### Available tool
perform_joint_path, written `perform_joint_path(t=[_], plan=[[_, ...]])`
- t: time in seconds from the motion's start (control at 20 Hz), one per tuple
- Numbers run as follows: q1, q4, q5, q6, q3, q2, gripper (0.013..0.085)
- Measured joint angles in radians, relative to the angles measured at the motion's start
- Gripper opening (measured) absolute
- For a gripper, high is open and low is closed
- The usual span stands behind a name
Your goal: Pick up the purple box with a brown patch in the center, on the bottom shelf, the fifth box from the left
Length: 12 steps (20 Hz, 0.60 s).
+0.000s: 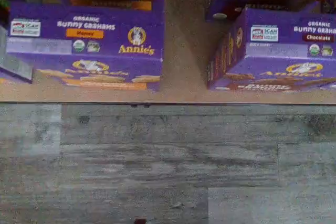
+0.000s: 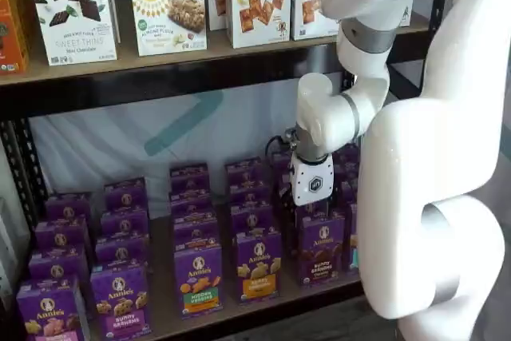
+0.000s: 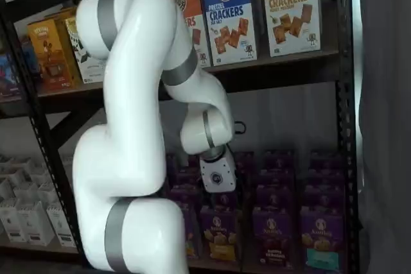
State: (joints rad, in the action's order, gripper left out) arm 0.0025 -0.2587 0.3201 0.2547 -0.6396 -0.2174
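Tool [image 2: 310,207] hanging before bottom shelf [image 2: 263,303]; we are not seeing whether fingers are spread. Chocolate box [image 2: 322,248] standing front row, below tool. We are judging it light, stiff cardboard, crushable; gripping narrow sides.

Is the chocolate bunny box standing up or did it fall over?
Standing up. In a shelf view the chocolate box sits upright at the front of its row, face forward, below the gripper.

Honey box [image 1: 86,45] beside Chocolate box [image 1: 278,51]; shelf edge [image 1: 168,95], wood floor [image 1: 168,166].
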Motion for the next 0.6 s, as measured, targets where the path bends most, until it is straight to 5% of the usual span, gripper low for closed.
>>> perform_joint_path(t=[0.3, 0.6], plan=[[-0.036, 0.047, -0.038, -0.079, -0.077, -0.104, 0.0850], [-0.070, 0.043, -0.064, -0.108, -0.154, -0.194, 0.0850]])
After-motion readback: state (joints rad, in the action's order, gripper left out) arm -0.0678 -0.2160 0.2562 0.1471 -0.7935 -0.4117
